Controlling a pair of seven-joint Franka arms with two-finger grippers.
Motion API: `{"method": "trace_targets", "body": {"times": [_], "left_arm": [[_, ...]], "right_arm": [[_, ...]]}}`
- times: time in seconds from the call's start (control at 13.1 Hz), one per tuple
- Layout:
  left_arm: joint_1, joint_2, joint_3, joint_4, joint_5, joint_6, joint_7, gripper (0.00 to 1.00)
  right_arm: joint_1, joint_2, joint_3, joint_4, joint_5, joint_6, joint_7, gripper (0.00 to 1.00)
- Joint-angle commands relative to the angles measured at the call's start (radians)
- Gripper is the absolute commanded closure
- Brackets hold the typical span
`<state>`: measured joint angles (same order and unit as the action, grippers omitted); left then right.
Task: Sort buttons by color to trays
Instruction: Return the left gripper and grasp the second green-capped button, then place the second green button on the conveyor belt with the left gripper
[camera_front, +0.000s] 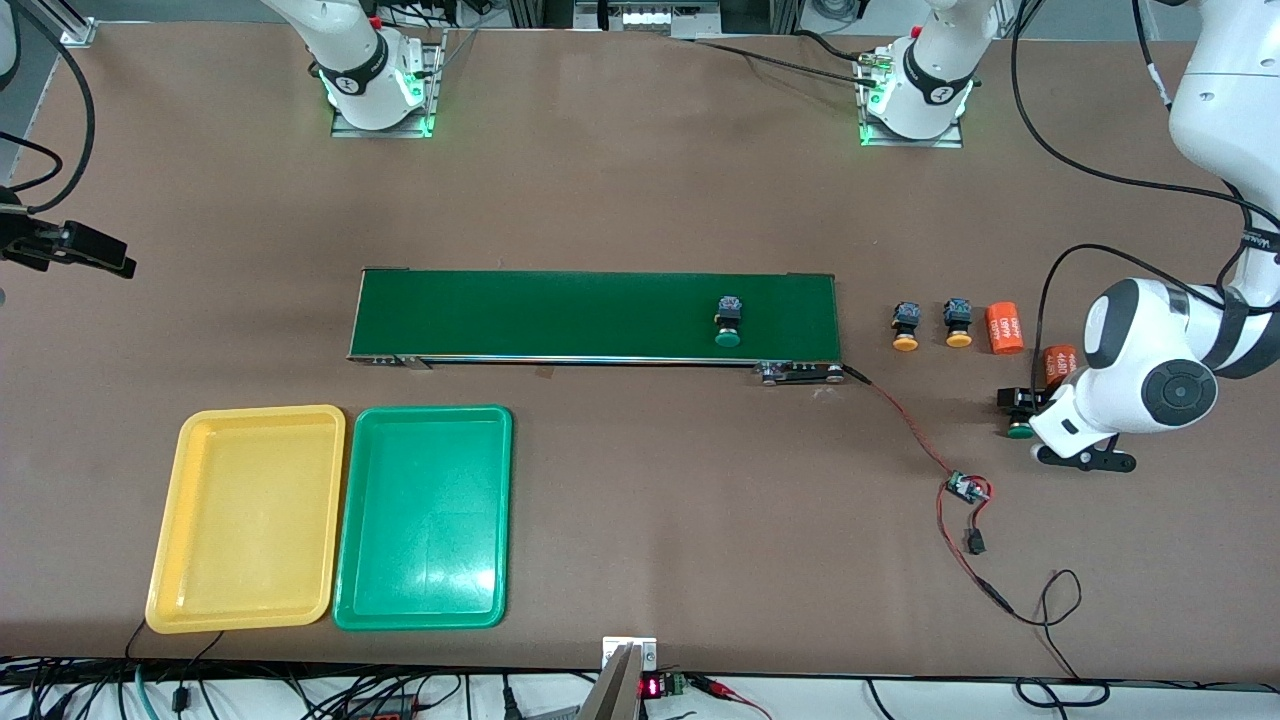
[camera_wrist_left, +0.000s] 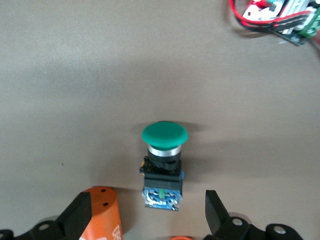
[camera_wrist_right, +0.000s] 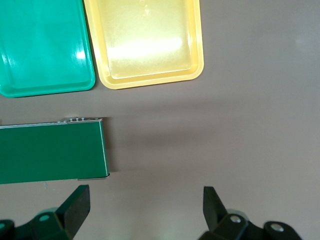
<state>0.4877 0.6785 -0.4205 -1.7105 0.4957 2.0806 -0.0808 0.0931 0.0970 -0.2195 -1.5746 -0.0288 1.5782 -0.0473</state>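
My left gripper (camera_front: 1020, 415) (camera_wrist_left: 148, 212) hangs open, low over a green button (camera_front: 1019, 431) (camera_wrist_left: 164, 160) that lies on its side on the table at the left arm's end. The button's blue end lies between the fingers (camera_wrist_left: 82, 212), touching neither. A second green button (camera_front: 728, 322) lies on the dark-green belt (camera_front: 600, 315). Two yellow-orange buttons (camera_front: 906, 325) (camera_front: 958, 322) lie beside the belt's end. The yellow tray (camera_front: 245, 520) (camera_wrist_right: 150, 42) and green tray (camera_front: 425, 520) (camera_wrist_right: 45, 47) stand empty side by side. My right gripper (camera_wrist_right: 145, 205) is open and empty, over bare table near the belt's end (camera_wrist_right: 50, 152).
Two orange cylinders (camera_front: 1006, 328) (camera_front: 1060, 362) lie close to the left gripper; one (camera_wrist_left: 107, 215) is right beside a finger. A small circuit board (camera_front: 965, 488) (camera_wrist_left: 280, 15) with red and black wires runs from the belt toward the front edge.
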Motion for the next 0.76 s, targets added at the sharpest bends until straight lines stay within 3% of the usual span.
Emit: {"method": "trace_targets", "body": {"times": [0.0, 0.15, 0.23, 0.38, 0.53, 0.69], "left_arm": [[0.015, 0.024, -0.017, -0.017, 0.027, 0.051, 0.018, 0.00], [0.014, 0.038, -0.017, -0.021, 0.026, 0.065, 0.016, 0.08], [0.015, 0.042, -0.017, -0.023, 0.026, 0.065, 0.016, 0.18], [0.034, 0.052, -0.018, -0.044, 0.024, 0.059, 0.013, 0.50], [0.037, 0.046, -0.020, -0.051, 0.023, 0.050, 0.015, 0.66], [0.037, 0.023, -0.043, -0.044, 0.017, 0.030, 0.007, 0.70]], "right_arm": [[-0.007, -0.014, 0.005, -0.013, 0.001, -0.006, 0.004, 0.00], [-0.007, -0.013, 0.005, -0.013, 0.001, -0.006, 0.004, 0.00], [-0.009, -0.014, 0.005, -0.013, 0.001, -0.006, 0.004, 0.00], [-0.018, -0.014, 0.005, -0.013, 0.001, -0.015, 0.004, 0.00], [-0.033, -0.010, 0.005, -0.013, 0.003, -0.015, 0.004, 0.00], [-0.035, -0.010, 0.005, -0.013, 0.001, -0.014, 0.004, 0.00]]}}
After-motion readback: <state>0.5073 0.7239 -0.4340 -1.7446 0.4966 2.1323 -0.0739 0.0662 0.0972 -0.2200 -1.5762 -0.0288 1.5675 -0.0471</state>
